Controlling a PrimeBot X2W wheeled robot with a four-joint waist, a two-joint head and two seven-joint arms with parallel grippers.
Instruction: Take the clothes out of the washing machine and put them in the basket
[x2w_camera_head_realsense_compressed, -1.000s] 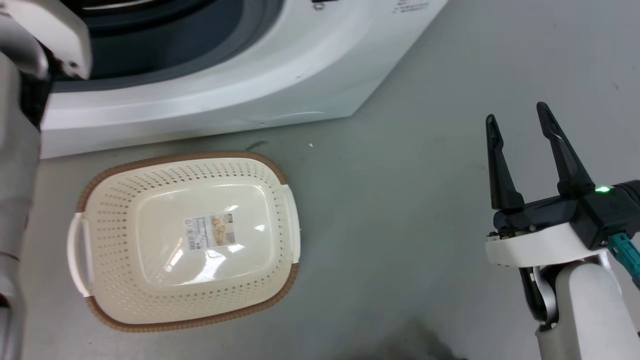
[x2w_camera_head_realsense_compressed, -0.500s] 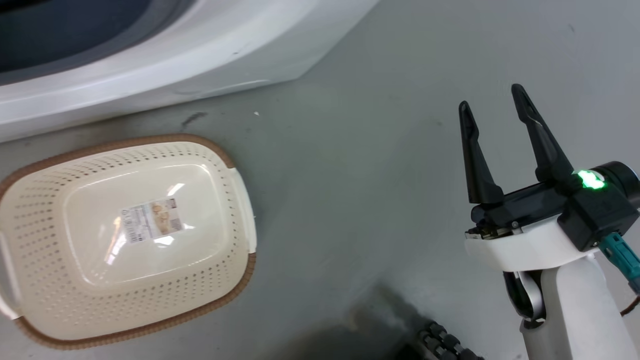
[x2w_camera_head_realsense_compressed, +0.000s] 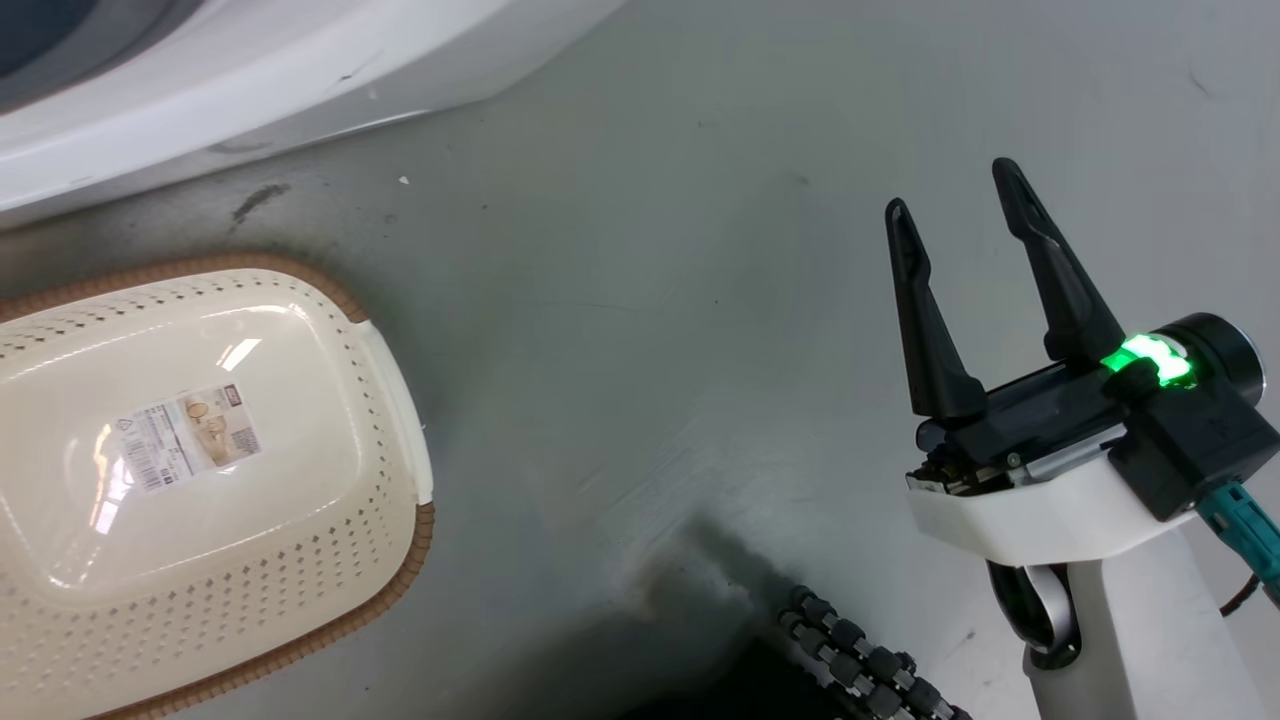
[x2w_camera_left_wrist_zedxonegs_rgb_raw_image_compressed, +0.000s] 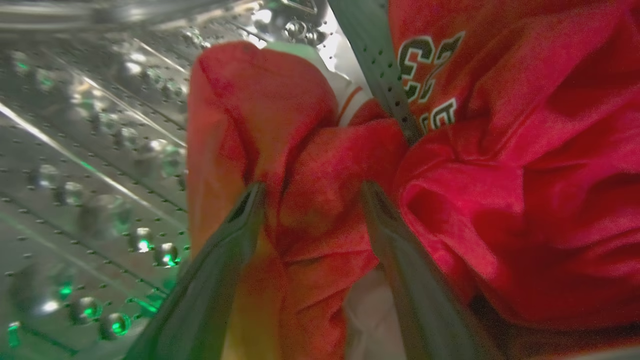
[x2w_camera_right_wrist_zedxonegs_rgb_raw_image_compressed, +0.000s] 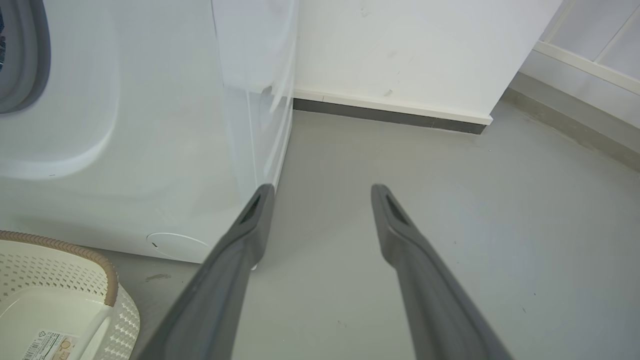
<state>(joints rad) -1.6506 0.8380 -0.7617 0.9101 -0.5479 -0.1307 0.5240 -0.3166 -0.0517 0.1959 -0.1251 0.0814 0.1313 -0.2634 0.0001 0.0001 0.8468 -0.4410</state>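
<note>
One big white washing machine (x2w_camera_right_wrist_zedxonegs_rgb_raw_image_compressed: 125, 150) stands just left of my right gripper (x2w_camera_right_wrist_zedxonegs_rgb_raw_image_compressed: 322, 187), which hangs over bare floor with its fingers spread wide and nothing between them. The basket (x2w_camera_head_realsense_compressed: 400, 560) sits on the floor well off to that gripper's left, under the machine's front.

My left gripper (x2w_camera_left_wrist_zedxonegs_rgb_raw_image_compressed: 312, 187) is inside the steel drum (x2w_camera_left_wrist_zedxonegs_rgb_raw_image_compressed: 90, 150), with the dimpled wall to its left. Its fingers are spread just as wide and straddle a ridge of the clothes (x2w_camera_left_wrist_zedxonegs_rgb_raw_image_compressed: 500, 175). The red heap lies dead ahead of the tips and piles up to their right. All of it is in the machine, none in the basket. There's fabric between the fingers, but they haven't pinched it, so I'd call that no grip.

How I'd play the grab: push a touch deeper so the fold sits past the tips, close fully, then pull straight back. A grey perforated paddle (x2w_camera_left_wrist_zedxonegs_rgb_raw_image_compressed: 380, 75) crosses the pile just beyond the right finger, and cloth could snag there, so I'd go slow.

Writing: there's dark block lettering (x2w_camera_left_wrist_zedxonegs_rgb_raw_image_compressed: 430, 55) with a white outline on the far garment. It looks like digits, maybe a 3, but I can't read it whole. The basket's bottom label (x2w_camera_head_realsense_compressed: 185, 435) is too small to read.
</note>
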